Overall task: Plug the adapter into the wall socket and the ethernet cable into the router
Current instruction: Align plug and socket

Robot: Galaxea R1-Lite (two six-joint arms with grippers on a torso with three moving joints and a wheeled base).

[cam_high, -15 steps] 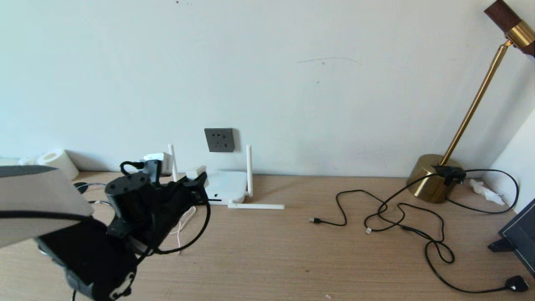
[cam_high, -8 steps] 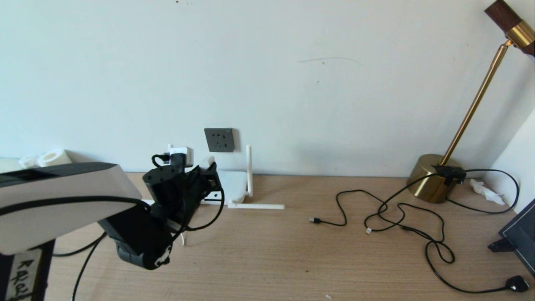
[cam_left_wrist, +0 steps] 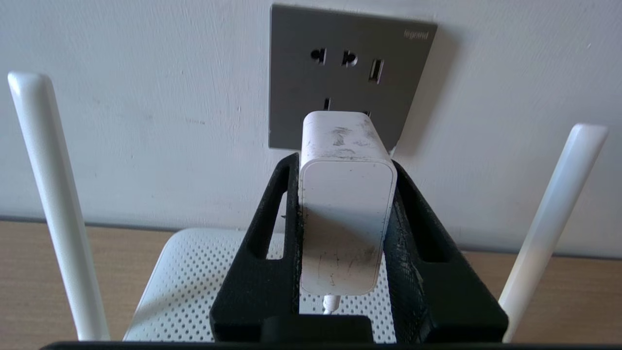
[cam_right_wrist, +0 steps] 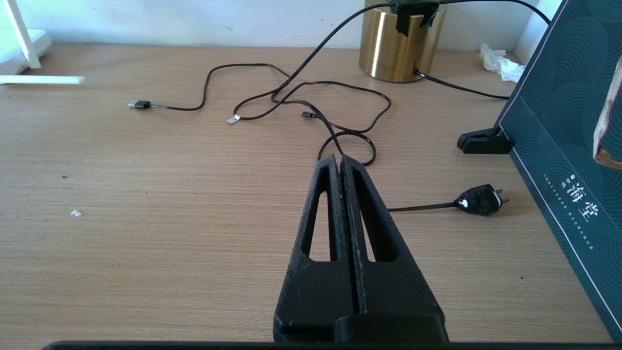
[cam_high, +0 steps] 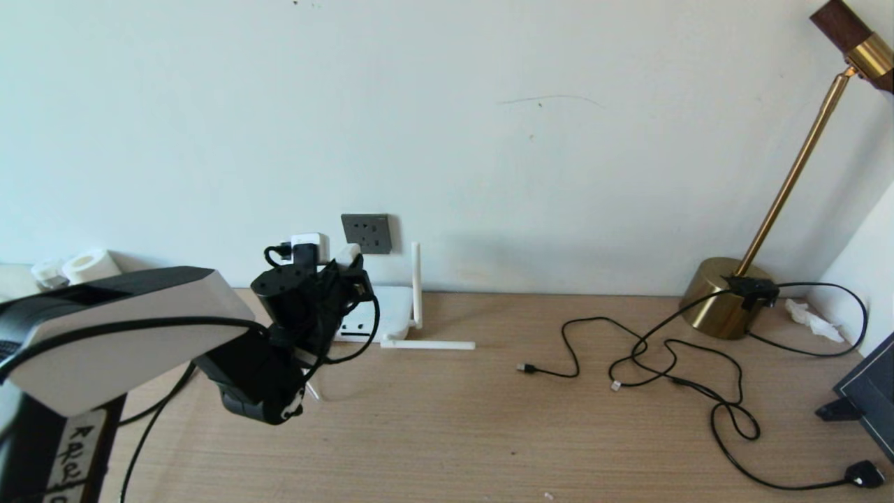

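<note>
My left gripper (cam_left_wrist: pixel 343 163) is shut on the white adapter (cam_left_wrist: pixel 346 214), its black fingers pressing on both sides; the thin white cord leaves the adapter's back end. The adapter points at the lower holes of the dark grey wall socket (cam_left_wrist: pixel 340 63), very close to the plate; I cannot tell whether they touch. In the head view the adapter (cam_high: pixel 347 253) sits just below and left of the wall socket (cam_high: pixel 367 233). The white router (cam_left_wrist: pixel 189 282) lies under the gripper against the wall. The ethernet cable is out of view. My right gripper (cam_right_wrist: pixel 338 159) hangs shut and empty over the table.
One router antenna (cam_high: pixel 426 344) lies flat on the wood, another (cam_high: pixel 415 283) stands upright. Thin black cables (cam_high: pixel 670 363) loop at the right, ending in a small black plug (cam_right_wrist: pixel 481 200). A brass lamp base (cam_high: pixel 723 297), a dark box (cam_right_wrist: pixel 559 146) and paper rolls (cam_high: pixel 87 265) line the edges.
My left arm has reached forward and to the right, carrying the adapter up from beside the router to just in front of the wall socket. The right gripper has stayed shut.
</note>
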